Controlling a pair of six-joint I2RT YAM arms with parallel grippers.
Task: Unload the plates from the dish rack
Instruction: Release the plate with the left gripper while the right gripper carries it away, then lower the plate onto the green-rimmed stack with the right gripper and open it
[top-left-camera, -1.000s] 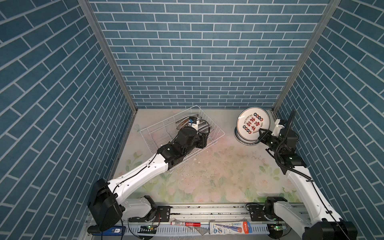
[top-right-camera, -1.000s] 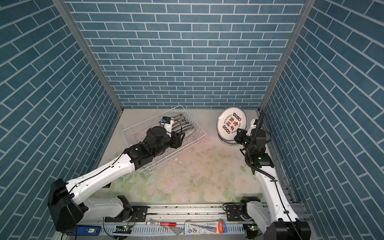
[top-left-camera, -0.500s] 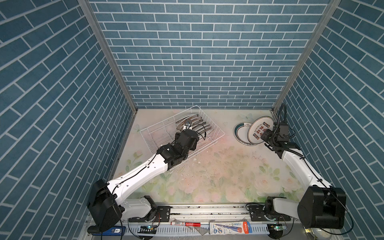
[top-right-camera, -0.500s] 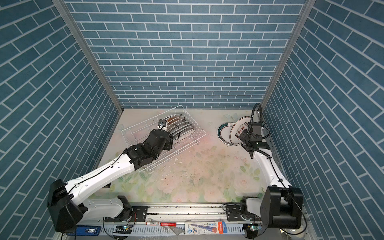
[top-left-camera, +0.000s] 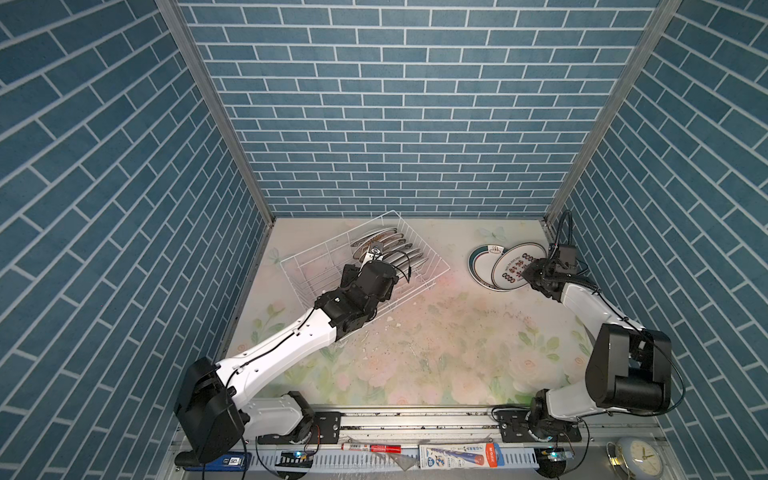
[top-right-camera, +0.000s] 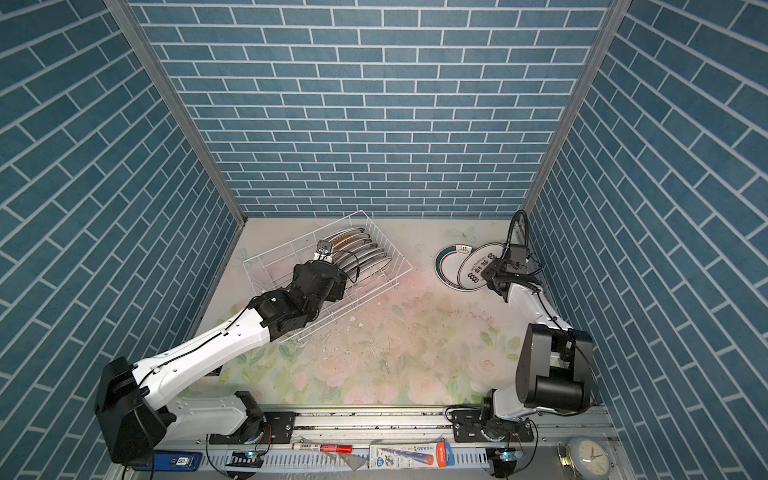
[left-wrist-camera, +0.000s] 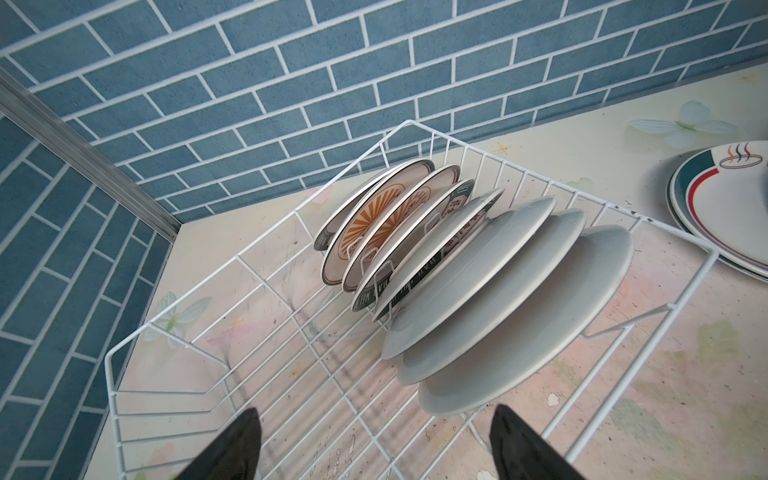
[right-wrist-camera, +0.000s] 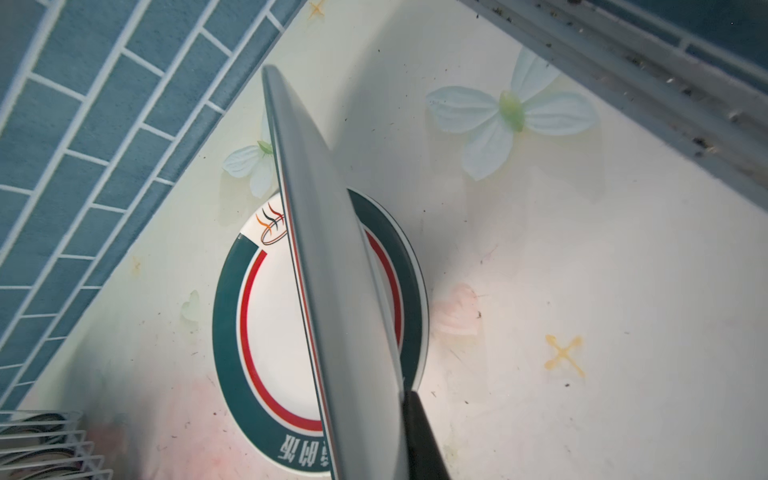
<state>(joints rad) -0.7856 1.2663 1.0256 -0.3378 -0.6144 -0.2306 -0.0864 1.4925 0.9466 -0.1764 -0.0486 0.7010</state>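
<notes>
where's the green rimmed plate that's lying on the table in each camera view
In a top view: green-rimmed plate lies flat on the table, right of the dish rack.
In a top view: same spot.
Left wrist: cut off at the frame's edge, beyond the rack's corner.
Right wrist: mid-frame, partly hidden by the held plate.
Shared landmark: the dish rack, in all four.

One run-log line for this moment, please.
left tool open above rack, empty | right tool shut on lettered plate, tilted over green-rimmed plate | plates standing in rack
</notes>
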